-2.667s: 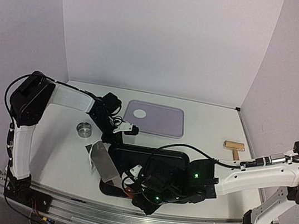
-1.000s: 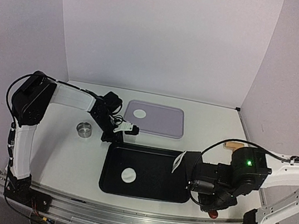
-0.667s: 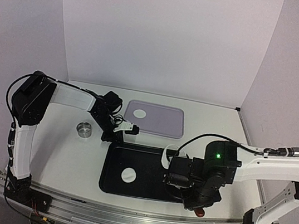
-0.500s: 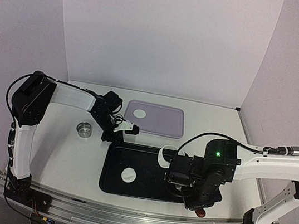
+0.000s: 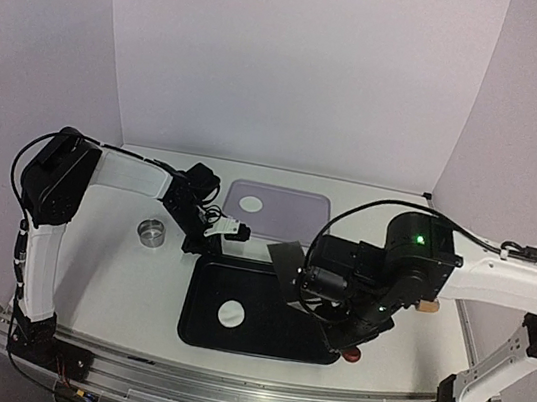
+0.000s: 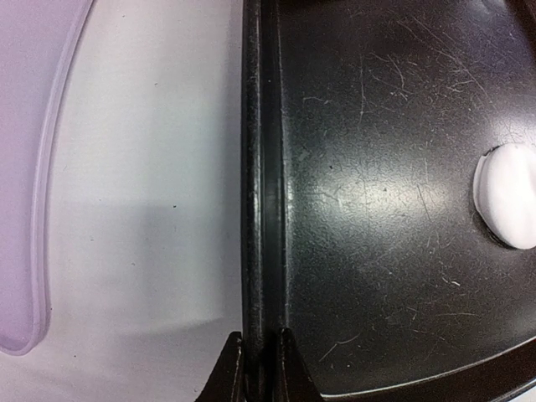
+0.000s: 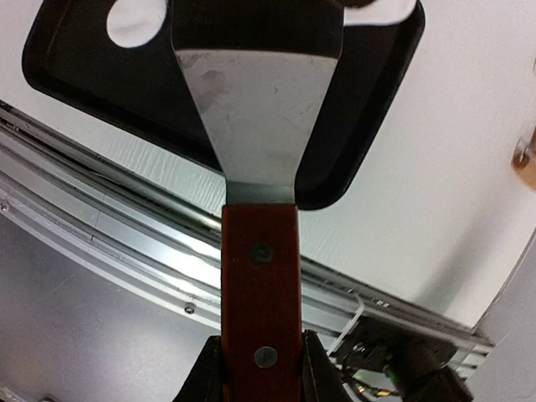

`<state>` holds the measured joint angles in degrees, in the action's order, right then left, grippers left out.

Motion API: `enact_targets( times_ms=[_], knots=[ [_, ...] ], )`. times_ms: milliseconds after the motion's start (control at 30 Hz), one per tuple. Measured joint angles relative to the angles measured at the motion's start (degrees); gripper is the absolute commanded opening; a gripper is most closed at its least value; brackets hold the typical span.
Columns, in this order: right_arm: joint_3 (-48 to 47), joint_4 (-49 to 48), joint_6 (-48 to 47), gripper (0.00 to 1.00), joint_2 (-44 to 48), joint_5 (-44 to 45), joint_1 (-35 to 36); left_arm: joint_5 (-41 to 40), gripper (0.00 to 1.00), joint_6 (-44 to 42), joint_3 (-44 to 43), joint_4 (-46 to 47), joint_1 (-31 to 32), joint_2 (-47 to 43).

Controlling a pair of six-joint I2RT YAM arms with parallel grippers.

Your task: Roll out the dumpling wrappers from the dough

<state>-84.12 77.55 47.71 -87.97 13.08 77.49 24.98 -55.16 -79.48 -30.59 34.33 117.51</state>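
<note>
One dumpling wrapper (image 5: 230, 312), a flat white disc, lies on the black tray (image 5: 268, 338), seen too in the left wrist view (image 6: 509, 205) and the right wrist view (image 7: 136, 21). A second wrapper (image 5: 253, 202) rests on the purple mat (image 5: 296, 220). My left gripper (image 5: 235, 235) (image 6: 260, 356) is shut on the tray's far-left rim (image 6: 261, 193). My right gripper (image 7: 260, 342) is shut on the red handle (image 7: 260, 276) of a metal spatula. Its blade (image 7: 260, 109) (image 5: 287, 257) hangs over the tray with nothing on it.
A small steel ring (image 5: 152, 232) stands on the table left of the tray. A bit of a wooden roller (image 5: 426, 306) (image 7: 525, 156) shows past my right arm. The table's metal front rail (image 7: 126, 226) runs just below the tray.
My right arm has swung right and toward the back with the spatula, from above the tray's middle to above its right end. The left gripper and the tray have stayed put.
</note>
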Motion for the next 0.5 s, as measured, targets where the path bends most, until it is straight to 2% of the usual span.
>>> enact_targets(
  times_ms=[100,233,500],
  knots=[
    [-4.8,-0.3,-8.3,0.00,-5.0,3.6,0.0,0.0,0.00,-0.1,0.0,0.0,0.0,0.0],
    [-5.7,-1.4,-19.6,0.00,-11.2,8.4,-0.8,0.1,0.00,-0.6,0.0,-0.1,0.0,0.0],
    [-2.3,-1.1,-36.6,0.00,-11.8,16.9,-8.0,0.7,0.00,-2.8,-4.2,-3.9,-0.2,2.3]
  ],
)
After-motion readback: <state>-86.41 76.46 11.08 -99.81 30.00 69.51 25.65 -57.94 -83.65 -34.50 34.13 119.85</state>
